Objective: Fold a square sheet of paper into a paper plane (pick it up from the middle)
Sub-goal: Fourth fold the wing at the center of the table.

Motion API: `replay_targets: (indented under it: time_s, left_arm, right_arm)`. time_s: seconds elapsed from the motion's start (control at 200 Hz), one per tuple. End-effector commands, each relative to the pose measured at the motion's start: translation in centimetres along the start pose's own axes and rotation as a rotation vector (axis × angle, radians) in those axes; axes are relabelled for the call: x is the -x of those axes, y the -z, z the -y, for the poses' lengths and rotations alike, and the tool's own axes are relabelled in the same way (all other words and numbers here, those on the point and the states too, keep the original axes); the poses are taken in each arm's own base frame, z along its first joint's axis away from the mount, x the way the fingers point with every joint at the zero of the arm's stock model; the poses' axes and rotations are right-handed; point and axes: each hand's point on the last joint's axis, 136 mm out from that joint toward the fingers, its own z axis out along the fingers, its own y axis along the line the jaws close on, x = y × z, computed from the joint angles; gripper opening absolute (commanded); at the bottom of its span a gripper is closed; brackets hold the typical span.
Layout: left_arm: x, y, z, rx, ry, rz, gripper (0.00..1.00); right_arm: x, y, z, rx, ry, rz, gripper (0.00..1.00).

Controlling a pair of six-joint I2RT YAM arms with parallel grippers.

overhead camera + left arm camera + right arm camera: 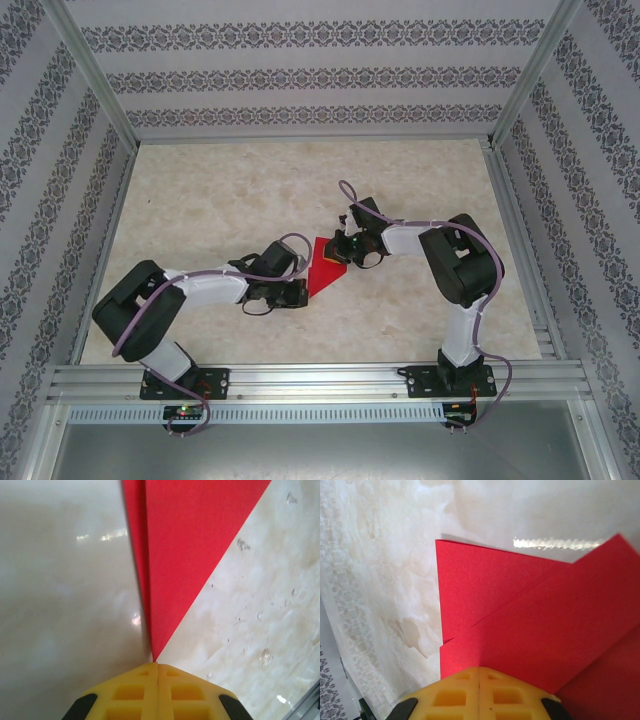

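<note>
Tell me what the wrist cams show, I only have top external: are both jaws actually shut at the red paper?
Observer: Left wrist view: the left jaws are closed flush, yellow fingers meeting at a seam. A sharp corner of the square sheet of paper ends right at that seam. I can't tell if it's pinched.
Operator: And the right side? From above the arm hides it.
Observer: Right wrist view: the right jaws are closed too, at the paper's near edge. The sheet is already folded there, with a diagonal flap lying over a lower layer.
</note>
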Motion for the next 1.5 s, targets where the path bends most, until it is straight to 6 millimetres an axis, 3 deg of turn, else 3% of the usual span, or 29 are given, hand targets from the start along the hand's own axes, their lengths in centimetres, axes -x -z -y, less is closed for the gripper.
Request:
replay_targets:
  time_s: [0.0, 0.115, 0.375, 0.589, 0.824, 1.014, 1.284, 1.494]
  left_arm:
    - [1.0, 1.8, 2.1, -0.036, -0.061, 0.042, 0.01]
    - [3.9, 2.8, 4.4, -0.100, -0.062, 0.165, 0.02]
    - [6.6, -0.7, 3.5, -0.040, 0.020, 0.186, 0.00]
    - [5.6, -2.7, 0.6, 0.080, 0.055, 0.112, 0.00]
    - [4.2, -2.8, -1.2, 0.126, 0.074, 0.076, 0.00]
    - [3.8, -2.9, -1.5, 0.112, 0.086, 0.076, 0.00]
    - [3.7, -3.1, -1.4, 0.099, 0.095, 0.079, 0.00]
    - [3.3, -3.1, -1.9, 0.106, 0.107, 0.070, 0.00]
  right_arm:
    - [-3.1, -1.1, 8.5, -0.298, -0.108, -0.057, 0.00]
    - [-3.1, -1.1, 8.6, -0.297, -0.110, -0.058, 0.00]
    - [-2.8, -1.3, 8.0, -0.274, -0.111, -0.056, 0.00]
    - [-1.7, -0.7, 5.8, -0.224, -0.058, -0.039, 0.00]
    - [0.5, 1.3, 0.0, -0.052, 0.098, 0.029, 0.01]
    - [-1.1, 1.3, -3.3, 0.042, 0.194, 0.015, 0.02]
    - [-3.5, -0.6, -1.1, 0.005, 0.145, -0.037, 0.02]
    - [-2.5, -0.6, 0.9, -0.049, 0.114, -0.019, 0.01]
